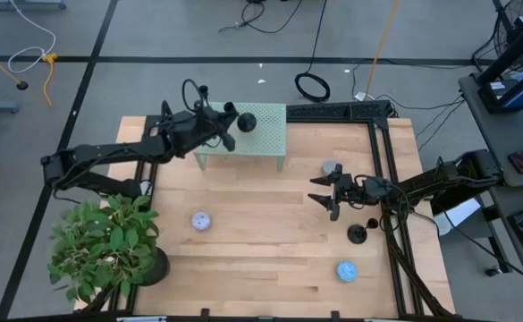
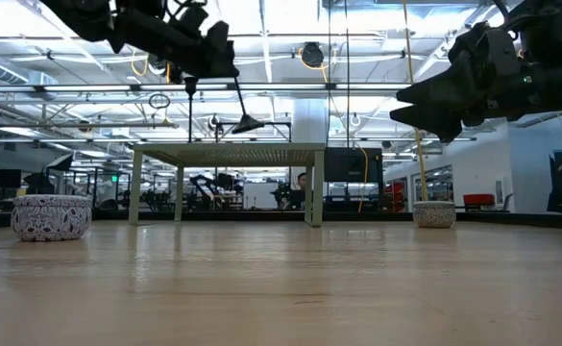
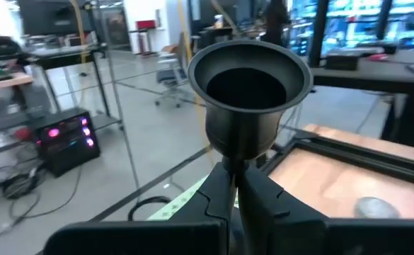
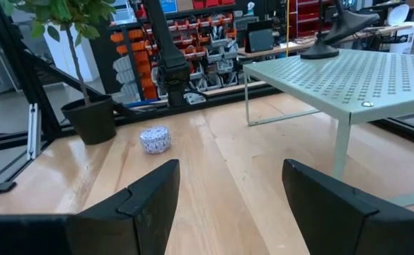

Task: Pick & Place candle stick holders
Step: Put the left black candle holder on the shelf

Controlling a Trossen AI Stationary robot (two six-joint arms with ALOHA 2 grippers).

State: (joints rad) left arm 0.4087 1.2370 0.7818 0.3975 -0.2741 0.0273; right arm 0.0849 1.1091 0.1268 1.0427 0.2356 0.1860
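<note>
— Over the green perforated stand [image 1: 270,134], what has the left gripper [image 1: 227,125] got?

— It is clamped on the thin stem of one candle stick holder [image 1: 247,122]. The holder hangs tilted, with its round base low over the stand's top. The base does not touch.

— And the other arm?

— The right gripper [image 1: 319,192] hovers above the wooden table [image 1: 270,250] with its fingers spread and nothing between them. It is near the stand's right end. A second holder [image 1: 358,234] stands upright on the wood just beside that arm, close to the black frame rail [image 1: 388,179].

— Any containers?

— Three small bowls: a patterned bowl [image 1: 200,221] left of centre, a blue-patterned bowl [image 1: 347,270] near the front right, and a grey bowl [image 1: 332,168] by the stand's right leg. What is in them cannot be made out. A dark pot [image 1: 154,266] at the front left corner holds a leafy plant [image 1: 105,237].

— What does one camera give that the others miss?

— Only the left wrist view looks straight into the held holder's cup [image 3: 249,78], which is empty. The low view shows the base [image 4: 320,49] a little above the stand's surface. Only the high view shows the second holder and the blue-patterned bowl.
</note>
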